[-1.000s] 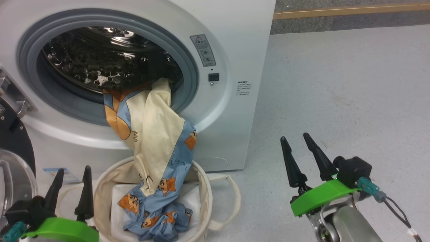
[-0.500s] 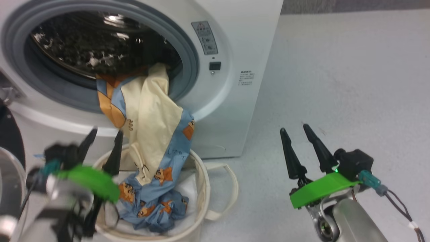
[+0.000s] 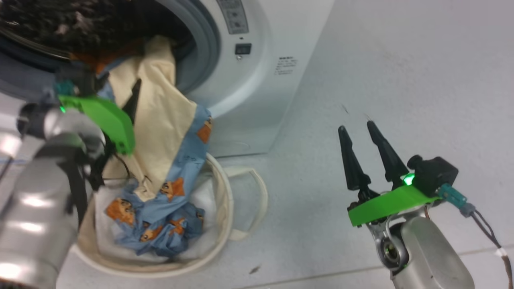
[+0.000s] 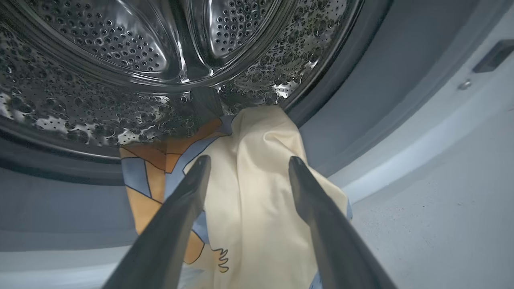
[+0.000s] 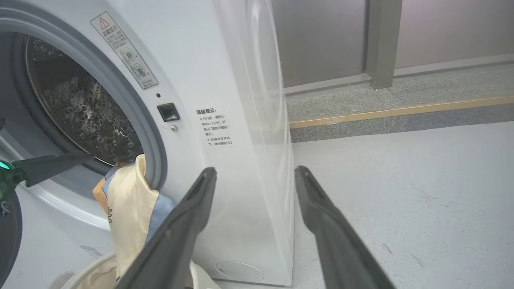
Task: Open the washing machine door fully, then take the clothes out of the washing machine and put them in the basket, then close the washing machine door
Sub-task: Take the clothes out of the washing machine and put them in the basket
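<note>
The clothes (image 3: pixel 160 132), one long piece of cream and blue cloth with orange prints, hang out of the machine (image 3: pixel 261 80) at the upper left of the head view. Their top end is draped over the lower edge of the drum (image 4: pixel 120 48) and their bottom end is bunched inside the basket (image 3: pixel 225 208), which stands on the floor (image 3: pixel 401 80) just in front of the machine. They lie as they did a second ago; what has changed is the left claw (image 4: pixel 249 160). Then it sat low at the lower left of the frame beside the basket. Now it has moved forward to the drum's mouth, and its wrist view shows the two fingers spread wide, one on each side of the cream fold, with nothing pinched yet. The whole head picture has also slid up and to the left, which is the camera tilting rather than the machine moving. The right claw (image 3: pixel 356 132) is at the lower right, well apart from the cloth, wide and empty over bare floor. I judge the task to be about midway: the piece is half out, and the left claw looks placed to close on the upper fold and draw the rest down into the basket. Shutting the door is not yet done.
</note>
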{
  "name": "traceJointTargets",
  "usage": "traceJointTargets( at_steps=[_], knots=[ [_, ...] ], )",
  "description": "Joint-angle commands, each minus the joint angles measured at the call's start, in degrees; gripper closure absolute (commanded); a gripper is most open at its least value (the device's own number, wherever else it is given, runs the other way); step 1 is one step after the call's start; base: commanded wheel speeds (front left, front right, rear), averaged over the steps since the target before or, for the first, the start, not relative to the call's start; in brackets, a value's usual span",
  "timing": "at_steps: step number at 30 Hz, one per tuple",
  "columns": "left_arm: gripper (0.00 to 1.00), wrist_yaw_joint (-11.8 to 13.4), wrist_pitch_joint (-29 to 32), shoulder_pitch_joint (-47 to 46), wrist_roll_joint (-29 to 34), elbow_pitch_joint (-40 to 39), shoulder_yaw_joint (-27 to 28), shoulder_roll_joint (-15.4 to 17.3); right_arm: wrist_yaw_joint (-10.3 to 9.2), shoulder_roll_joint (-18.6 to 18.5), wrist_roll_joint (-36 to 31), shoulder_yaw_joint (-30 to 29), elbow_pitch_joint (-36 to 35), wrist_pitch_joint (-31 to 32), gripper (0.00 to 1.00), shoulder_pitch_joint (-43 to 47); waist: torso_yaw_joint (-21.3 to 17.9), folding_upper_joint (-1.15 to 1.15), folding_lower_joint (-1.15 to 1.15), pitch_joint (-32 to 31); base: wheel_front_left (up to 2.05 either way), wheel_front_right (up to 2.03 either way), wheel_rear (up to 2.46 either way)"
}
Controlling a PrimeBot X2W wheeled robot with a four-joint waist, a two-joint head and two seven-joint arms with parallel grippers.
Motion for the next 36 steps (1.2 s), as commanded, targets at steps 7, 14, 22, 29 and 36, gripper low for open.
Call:
traceJointTargets(
  at_steps=[7,14,22,29,36],
  knots=[
    [0.00,-1.44,4.43,-15.45,1.15,11.60,-1.19,1.74,0.42,0.13,2.39,0.71,-3.69,-0.29,0.00,-2.18,-4.20,0.00,0.00,7.91,0.00,0.00,0.00],
    [0.00,-1.64,9.58,-22.51,1.02,19.03,-2.10,2.96,0.42,0.13,3.80,0.55,-4.78,-0.29,0.00,-2.77,-5.57,0.00,0.00,12.86,0.00,0.00,0.00],
    [0.00,-1.13,11.33,-23.96,1.98,22.23,-3.73,3.16,0.42,0.13,4.55,1.73,-5.33,-0.29,0.00,-4.15,-5.38,0.00,0.00,14.80,0.00,0.00,0.00],
    [1.00,-1.16,10.16,-22.88,1.96,23.03,-4.60,3.14,0.42,0.13,4.28,2.02,-5.08,-0.29,0.00,-4.80,-5.10,0.00,0.00,14.35,0.00,0.00,0.00],
    [1.00,-1.60,8.58,-22.10,0.79,23.21,-4.86,3.10,0.42,0.13,4.25,1.91,-4.68,-0.29,0.00,-4.39,-4.86,0.00,0.00,13.47,0.00,0.00,0.00]
  ],
)
